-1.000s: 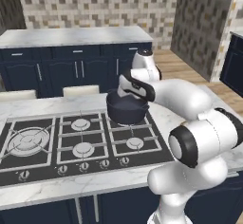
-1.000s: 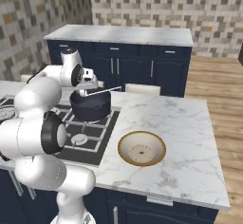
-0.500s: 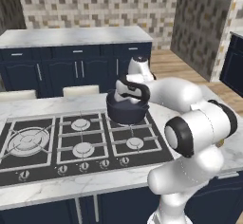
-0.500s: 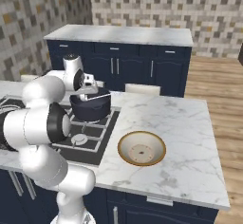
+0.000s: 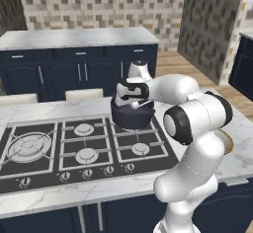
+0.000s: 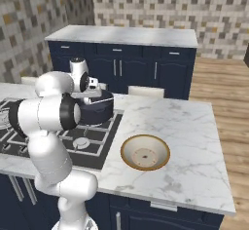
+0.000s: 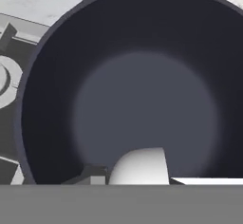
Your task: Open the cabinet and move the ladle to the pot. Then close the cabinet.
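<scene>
**Counter** [image 6: 194, 126]. Marble island top; it carries the stove on its left part and leaves bare stone on the right.

**Stove** [image 5: 44, 163]. Black gas top with several burners and a row of knobs along its front edge.

**Pot** [image 5: 129, 121]. It sits on the burner at the stove's back right corner. The hand view looks straight down into it: a dark bare floor with nothing lying on it. I judge it heavy and steady, unlikely to shift if nudged.

**Bowl** [image 6: 145, 152]. Shallow and beige, it stands on the counter just beside the stove's right edge, toward the front. Nothing is in it except a small mark at its centre.

**Gripper** [image 5: 127, 100]. I hover directly over the pot's mouth, pointing down. My jaws are clenched on the ladle, as I judge from the way it hangs level above the rim.

**Ladle** [image 5: 140, 105]. Its thin silvery handle juts sideways over the pot, and its pale cup shows close beneath me in the hand view. I judge it light, stiff and smooth, so it could pivot or slip in a narrow pinch. The best hold is on the straight handle near the cup. Released from here, it should land inside the pot, with the handle perhaps coming to rest on the rim.
</scene>
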Robot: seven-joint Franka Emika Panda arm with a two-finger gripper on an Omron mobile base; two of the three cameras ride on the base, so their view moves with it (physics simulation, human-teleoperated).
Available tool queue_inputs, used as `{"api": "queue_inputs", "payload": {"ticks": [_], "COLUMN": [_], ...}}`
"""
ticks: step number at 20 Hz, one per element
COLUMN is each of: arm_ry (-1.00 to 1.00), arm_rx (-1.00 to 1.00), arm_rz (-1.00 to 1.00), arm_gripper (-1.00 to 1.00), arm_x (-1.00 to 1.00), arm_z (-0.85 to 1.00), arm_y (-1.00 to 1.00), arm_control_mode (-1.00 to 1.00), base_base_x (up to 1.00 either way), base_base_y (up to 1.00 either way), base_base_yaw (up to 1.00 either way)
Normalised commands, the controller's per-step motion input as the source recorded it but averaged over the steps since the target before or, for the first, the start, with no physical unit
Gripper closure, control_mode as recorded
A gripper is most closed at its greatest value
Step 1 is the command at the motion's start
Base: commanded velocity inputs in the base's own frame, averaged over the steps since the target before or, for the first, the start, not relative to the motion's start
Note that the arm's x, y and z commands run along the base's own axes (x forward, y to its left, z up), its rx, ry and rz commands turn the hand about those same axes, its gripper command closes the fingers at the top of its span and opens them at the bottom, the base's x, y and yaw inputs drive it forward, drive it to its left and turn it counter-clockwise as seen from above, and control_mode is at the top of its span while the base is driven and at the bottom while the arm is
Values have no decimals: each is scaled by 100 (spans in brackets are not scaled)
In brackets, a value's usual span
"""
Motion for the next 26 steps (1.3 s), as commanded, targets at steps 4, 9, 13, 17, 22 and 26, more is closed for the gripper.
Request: {"api": "queue_inputs", "payload": {"ticks": [4,9,13,17,22,26], "arm_ry": [9,11,8,4,0,-2], "arm_rx": [0,0,0,-2,-4,-1], "arm_rz": [0,0,0,0,0,0], "arm_gripper": [100,100,100,-100,-100,-100], "arm_x": [58,54,57,12,-6,-16], "arm_z": [-16,-22,-21,-29,-20,0], "arm_y": [11,8,8,23,7,0], "arm_control_mode": [-100,-100,-100,-100,-100,-100], "base_base_x": [0,0,0,0,0,0], "base_base_y": [0,0,0,0,0,0], "base_base_yaw": [0,0,0,0,0,0]}}
